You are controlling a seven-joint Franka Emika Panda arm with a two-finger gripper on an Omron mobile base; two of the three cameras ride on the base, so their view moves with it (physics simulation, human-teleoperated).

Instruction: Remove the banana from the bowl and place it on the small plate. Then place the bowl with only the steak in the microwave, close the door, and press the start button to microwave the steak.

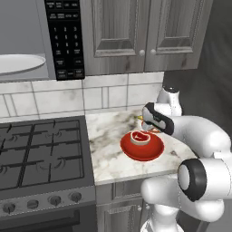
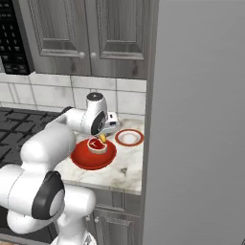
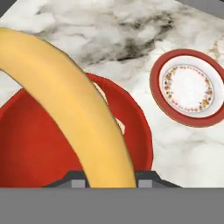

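My tool (image 2: 101,135) grips the banana (image 3: 74,109), lifted above the bowl (image 3: 30,153), where the steak (image 1: 140,137) sits. Step one is underway, I judge; next I carry it over to the plate (image 3: 188,87) on the worktop (image 3: 131,26).

Bowl (image 1: 142,147) sits on the marble worktop (image 1: 106,145), right of the stove (image 1: 43,154); steak (image 1: 140,137) lies in it, toward the back; arm's dark wrist hangs just behind the bowl's far rim, hiding the claw tips; a sliver of yellow, the banana (image 1: 141,118), shows at the wrist's left edge; microwave (image 1: 27,41) upper left, cavity open to view with white turntable (image 1: 20,63), black keypad (image 1: 65,38) on its right; 2 grey cabinet doors (image 1: 145,34) beside it.
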